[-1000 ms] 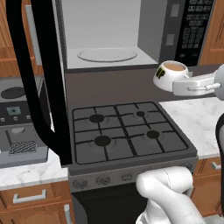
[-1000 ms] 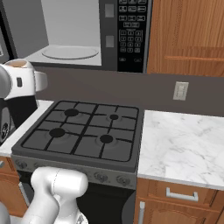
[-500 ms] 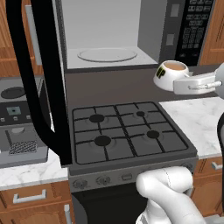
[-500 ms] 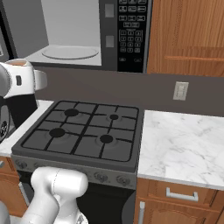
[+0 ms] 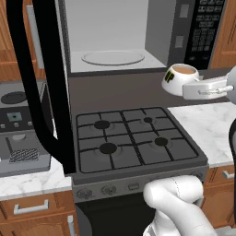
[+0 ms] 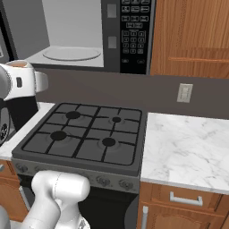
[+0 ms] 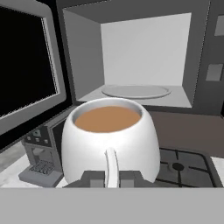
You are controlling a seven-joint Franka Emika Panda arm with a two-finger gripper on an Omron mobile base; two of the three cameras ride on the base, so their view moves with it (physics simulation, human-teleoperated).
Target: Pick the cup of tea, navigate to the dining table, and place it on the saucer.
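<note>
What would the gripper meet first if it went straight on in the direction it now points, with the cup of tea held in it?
Probably the open microwave: the gripper, fingers shut on the cup of tea, points towards its cavity and turntable plate. The cup would arrive first; depth and height are unclear.

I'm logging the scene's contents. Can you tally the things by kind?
Cup of tea, held in the claw: 1
Microwave: 1
Turntable plate: 1
Gas stove: 1
Coffee machine: 1
Wall outlet: 1
Total: 6
</note>
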